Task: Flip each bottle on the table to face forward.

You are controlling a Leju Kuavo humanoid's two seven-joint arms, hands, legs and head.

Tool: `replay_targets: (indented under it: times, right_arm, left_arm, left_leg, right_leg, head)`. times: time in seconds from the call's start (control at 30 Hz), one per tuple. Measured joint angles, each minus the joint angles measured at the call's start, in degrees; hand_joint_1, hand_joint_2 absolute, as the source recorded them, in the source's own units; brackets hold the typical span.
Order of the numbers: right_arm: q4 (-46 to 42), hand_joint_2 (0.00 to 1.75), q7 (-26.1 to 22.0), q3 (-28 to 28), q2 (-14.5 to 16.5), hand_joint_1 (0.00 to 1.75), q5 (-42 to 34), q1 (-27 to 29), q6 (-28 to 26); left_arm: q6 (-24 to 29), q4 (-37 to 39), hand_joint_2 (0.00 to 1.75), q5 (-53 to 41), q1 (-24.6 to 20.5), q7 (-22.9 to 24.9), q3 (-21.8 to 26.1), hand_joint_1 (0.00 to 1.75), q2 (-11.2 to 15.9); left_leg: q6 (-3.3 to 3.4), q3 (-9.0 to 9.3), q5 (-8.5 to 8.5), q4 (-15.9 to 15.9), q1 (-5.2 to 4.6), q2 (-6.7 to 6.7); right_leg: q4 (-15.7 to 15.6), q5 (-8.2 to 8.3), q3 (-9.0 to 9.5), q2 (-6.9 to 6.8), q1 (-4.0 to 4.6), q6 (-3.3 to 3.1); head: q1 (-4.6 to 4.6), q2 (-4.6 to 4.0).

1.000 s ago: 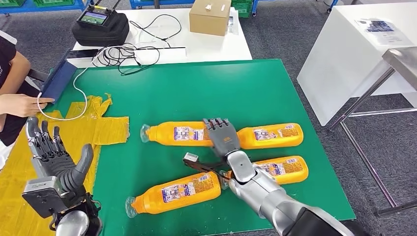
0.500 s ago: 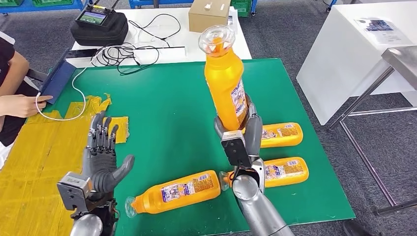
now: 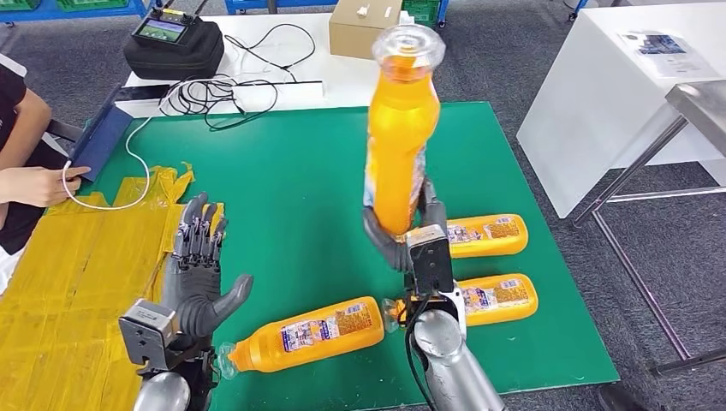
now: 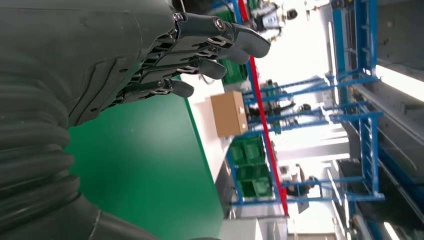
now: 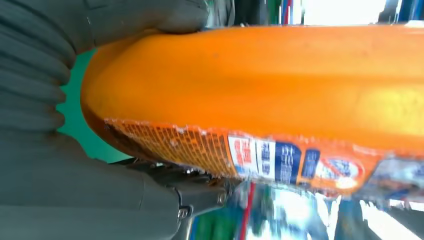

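My right hand (image 3: 409, 233) grips the base of an orange bottle (image 3: 399, 128) and holds it upright high above the green mat (image 3: 300, 163), clear cap up. The right wrist view shows the same orange bottle (image 5: 280, 85) close up, its label (image 5: 280, 157) along one side, held by my right hand (image 5: 75, 165). Three more orange bottles lie flat on the mat: one (image 3: 308, 332) near the front, one (image 3: 484, 235) to the right and one (image 3: 496, 296) in front of that. My left hand (image 3: 199, 270) is raised over the mat's left edge, fingers apart and holding nothing, as the left wrist view of the hand (image 4: 125, 60) confirms.
Yellow tape patches (image 3: 86, 282) cover the table's left part. A person's hand (image 3: 34, 183) holds a blue tablet (image 3: 101, 141) at the far left. Behind the mat are cables (image 3: 214, 94), a black bag (image 3: 174, 47) and a cardboard box (image 3: 364, 30). A white table (image 3: 616, 94) stands to the right.
My right hand took hold of a lying bottle, lifted it off the mat and stood it upright, then raised it a little further. My left hand moved rightward toward the mat.
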Motion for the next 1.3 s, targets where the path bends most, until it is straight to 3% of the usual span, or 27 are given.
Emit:
replay_targets:
  times: [0.1,0.33,0.53,0.7,0.73,0.83,0.87,1.3]
  right_arm:
    - [0.9,1.75,0.5,3.1,0.0,1.75,1.5,0.2,5.5]
    - [5.8,1.75,1.2,10.7,-0.1,1.74,5.4,0.2,8.6]
    - [12.2,1.75,2.3,16.7,-0.7,1.75,9.9,-1.5,15.5]
    - [17.5,1.75,1.7,20.4,-1.6,1.75,11.7,-4.6,16.0]
    - [18.2,1.75,1.7,20.8,-1.6,1.75,12.0,-5.1,15.7]
    - [19.7,1.75,2.0,21.8,-1.7,1.75,13.0,-6.2,15.2]
    - [20.2,1.75,2.1,22.1,-1.8,1.75,13.2,-6.5,15.0]
    - [22.7,1.75,2.5,23.4,-2.0,1.75,14.0,-7.3,12.5]
  left_arm:
    - [0.1,0.0,1.75,0.3,-0.2,-0.2,-0.9,0.00,0.0]
    - [0.3,0.0,1.75,0.4,-0.9,-0.4,-1.9,0.00,0.0]
    - [-0.8,0.0,1.75,3.1,-1.2,-1.3,-2.0,0.00,0.0]
    - [-1.0,0.2,1.75,3.7,-1.1,-1.5,-1.6,0.01,0.3]
    - [-1.0,0.3,1.75,3.7,-1.0,-1.5,-1.5,0.28,0.3]
    - [-0.6,0.8,1.75,4.2,-0.9,-1.8,-1.0,1.58,0.3]
    - [-0.3,0.9,1.75,4.5,-0.8,-2.0,-0.8,1.75,0.3]
    - [0.5,1.0,1.75,5.6,-0.7,-2.8,-0.1,1.75,0.3]
  left_leg:
    - [0.00,0.00,0.00,0.0,0.01,-0.01]
    - [-0.01,-0.01,0.00,0.0,0.04,-0.02]
    - [-0.01,-0.01,0.00,0.0,0.03,-0.03]
    - [-0.01,0.00,0.01,0.0,0.03,0.02]
    - [-0.01,0.01,0.01,0.0,0.03,0.03]
    - [-0.01,0.01,0.01,0.0,0.03,0.03]
    - [-0.01,0.01,0.01,0.0,0.03,0.04]
    - [-0.01,0.00,0.00,0.0,0.03,0.06]
  right_leg:
    - [0.0,-0.01,0.00,0.00,0.01,-0.01]
    - [0.0,-0.01,0.01,0.00,0.04,-0.02]
    - [0.0,-0.01,0.01,-0.01,0.03,-0.01]
    - [0.0,0.00,-0.02,0.01,0.03,-0.01]
    - [0.0,0.00,-0.02,0.01,0.04,-0.01]
    - [0.0,-0.01,-0.03,0.01,0.04,-0.01]
    - [0.0,-0.01,-0.04,0.02,0.04,-0.01]
    - [0.0,-0.01,-0.07,0.02,0.04,-0.01]
  head:
    - [-0.01,0.00]
    - [0.00,0.00]
    - [-0.01,0.00]
    - [-0.02,0.00]
    - [-0.02,0.00]
    - [-0.02,0.00]
    - [-0.02,0.00]
    - [-0.02,0.00]
